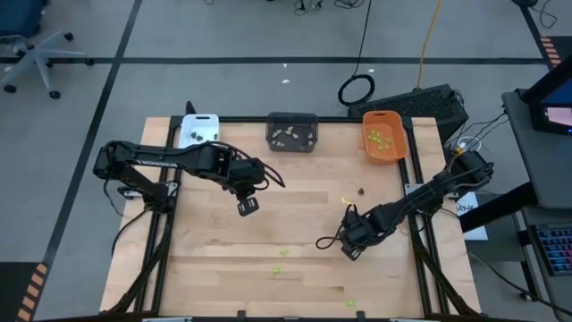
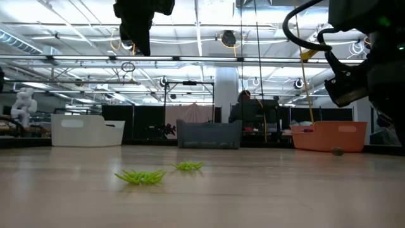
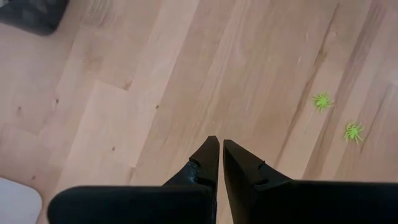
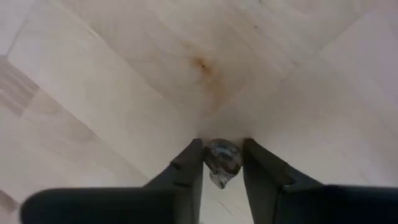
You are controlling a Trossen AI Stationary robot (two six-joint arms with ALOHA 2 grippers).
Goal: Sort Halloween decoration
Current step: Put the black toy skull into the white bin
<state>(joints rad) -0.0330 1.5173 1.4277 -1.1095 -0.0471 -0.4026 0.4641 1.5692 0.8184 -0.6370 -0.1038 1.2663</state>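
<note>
**Right Gripper Closed on a Small Grey Piece; Left Gripper Clenched Above the Table**

The right gripper (image 4: 222,163) is positioned low over the pale wooden table (image 1: 295,215), toward its right side. A small glossy dark grey-brown decoration piece (image 4: 222,160) is gripped between the two dark fingers (image 4: 186,171), which are seen pressed against both of its sides.

The left gripper (image 3: 221,152) is held above the table's left-centre region. Its fingers are clenched together, and nothing is held between them.

Loose lime-green spider-shaped decorations (image 3: 322,101) are scattered on the bare wood toward the table's front; two are seen side by side in the low view (image 2: 144,177). A small dark brown piece (image 1: 361,190) is located on the table in front of the rectangular orange plastic tray (image 1: 399,148).

Three trays are lined along the far edge: a white tray (image 1: 198,123) at left, a dark grey tray (image 1: 293,117) at centre holding pale pieces, and the orange tray at right holding green pieces.
</note>
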